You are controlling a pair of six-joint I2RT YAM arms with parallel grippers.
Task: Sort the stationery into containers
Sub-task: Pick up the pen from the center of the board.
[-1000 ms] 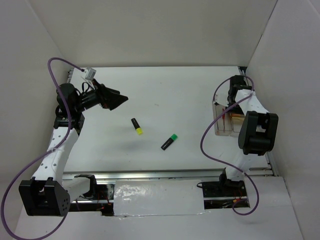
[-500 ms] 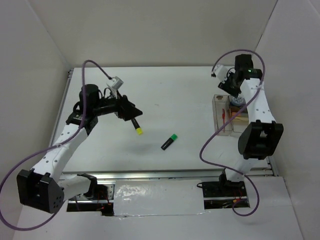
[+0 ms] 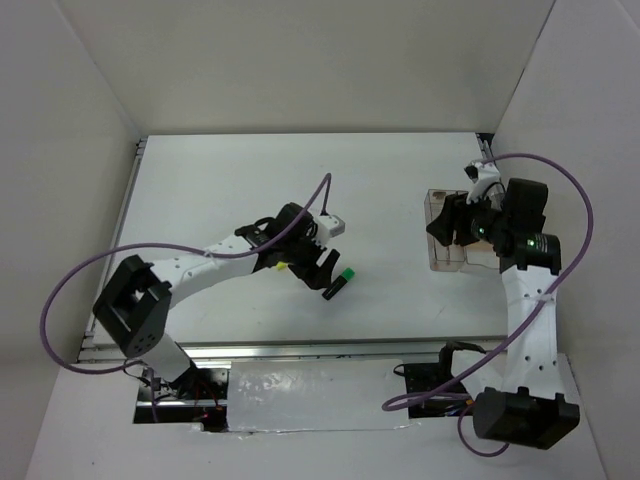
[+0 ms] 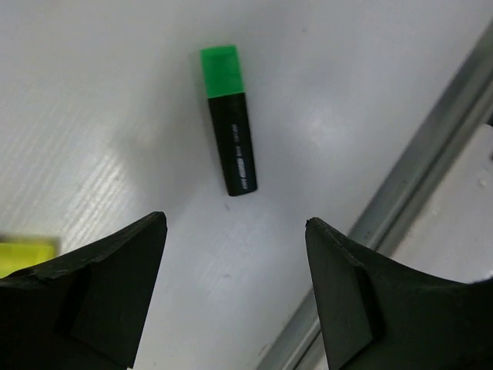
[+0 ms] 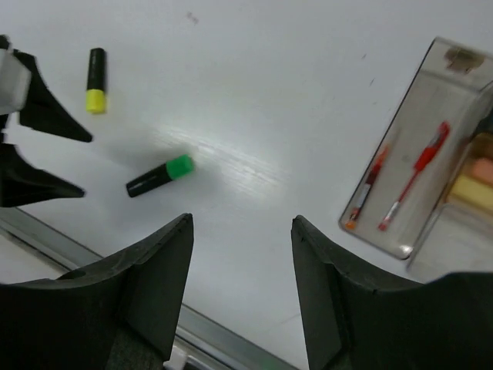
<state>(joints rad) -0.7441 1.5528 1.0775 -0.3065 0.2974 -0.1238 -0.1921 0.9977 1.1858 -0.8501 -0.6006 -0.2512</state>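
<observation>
1. Table (image 3: 300,170). White and flat. It carries everything listed below.

2. Organiser (image 5: 422,100). Smoky clear plastic, at the right side of the table, and the destination for the sorting. Its long narrow slot suits pens laid lengthwise.

3. Left gripper (image 4: 235,223). Jaws spread wide with nothing between them. It hangs over mid-table with the butt of item 5 just ahead of the gap, which looks like a line-up for a pick. The jaws would close across the barrel, not along it.

4. Right gripper (image 5: 240,222). Jaws apart, holding nothing. It is raised beside the organiser and looks back over the table, probably waiting out of the other arm's way.

5. Green-capped highlighter (image 4: 231,123). Lies flat on mid-table, well apart from the organiser and not yet sorted.
   - Long axis: diagonal in the overhead view.
   - Cap: points far-right, towards the organiser.
   - Black butt: points near-left, towards the left gripper.

6. Yellow-capped highlighter (image 5: 95,79). Lies flat just left of item 5, close under the left arm, and is also unsorted. The cap end faces the near rail.

7. Red pen (image 5: 414,173) and orange-capped marker (image 5: 368,189). Both are already in the clear slot, side by side and parallel to its long walls. A pale yellow stick (image 5: 470,193) sits in the neighbouring section.
</observation>
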